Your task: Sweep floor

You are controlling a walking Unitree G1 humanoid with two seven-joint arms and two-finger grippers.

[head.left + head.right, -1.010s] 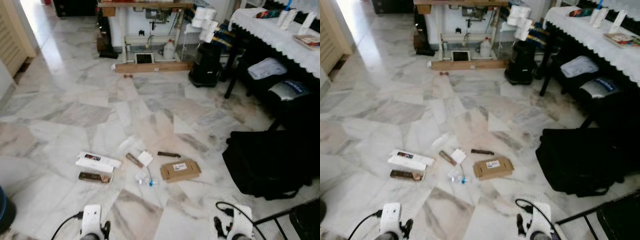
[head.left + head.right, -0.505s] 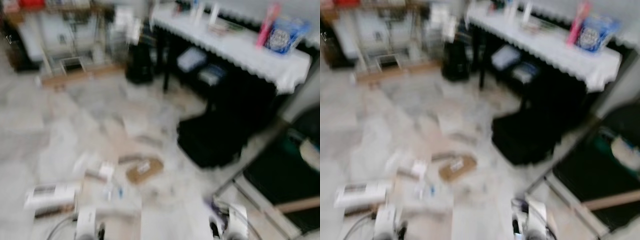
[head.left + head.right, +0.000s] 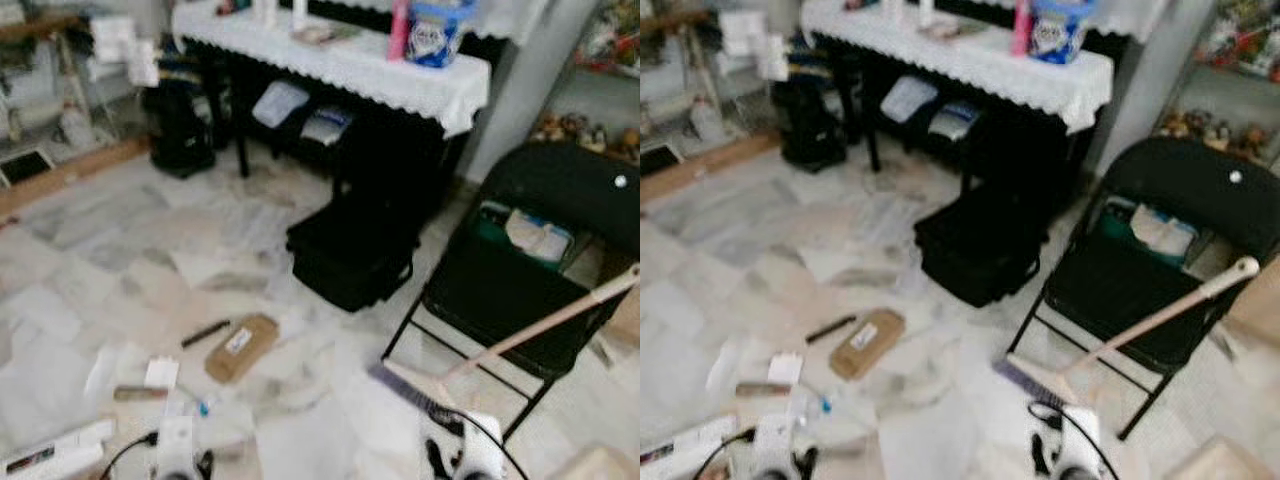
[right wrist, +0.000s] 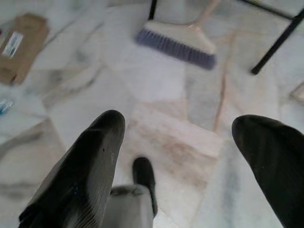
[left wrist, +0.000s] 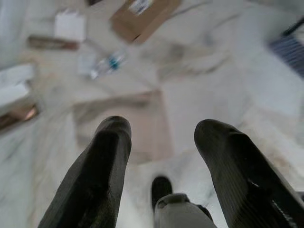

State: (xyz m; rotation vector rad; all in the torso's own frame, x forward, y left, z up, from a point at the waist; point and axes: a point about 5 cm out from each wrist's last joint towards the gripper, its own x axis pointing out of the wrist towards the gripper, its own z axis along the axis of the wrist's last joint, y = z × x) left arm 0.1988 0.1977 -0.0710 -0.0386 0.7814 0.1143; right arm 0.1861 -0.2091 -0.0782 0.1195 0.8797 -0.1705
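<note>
A broom leans against a black folding chair (image 3: pixel 560 220); its pale handle (image 3: pixel 545 322) slants down to a purple-bristled head (image 4: pixel 178 42) on the marble floor. Litter lies to the left: a flat cardboard piece (image 3: pixel 240 347), a dark stick (image 3: pixel 205 333), white paper (image 3: pixel 160 372), a small clear wrapper (image 5: pixel 107 64) and a white box (image 3: pixel 55 450). My left gripper (image 5: pixel 164 127) hangs open low over the floor near the litter. My right gripper (image 4: pixel 182 121) is open wide, just short of the broom head. Neither holds anything.
A black bag (image 3: pixel 350 250) lies on the floor before a table with a white lace cloth (image 3: pixel 340 60). A black bin (image 3: pixel 180 130) stands at the back left. The chair seat holds some items. A tan box corner (image 3: pixel 600 465) is at the bottom right.
The camera has swung to the right: the litter now sits further left, and the chair and broom have come into view. Both arms still hang low.
</note>
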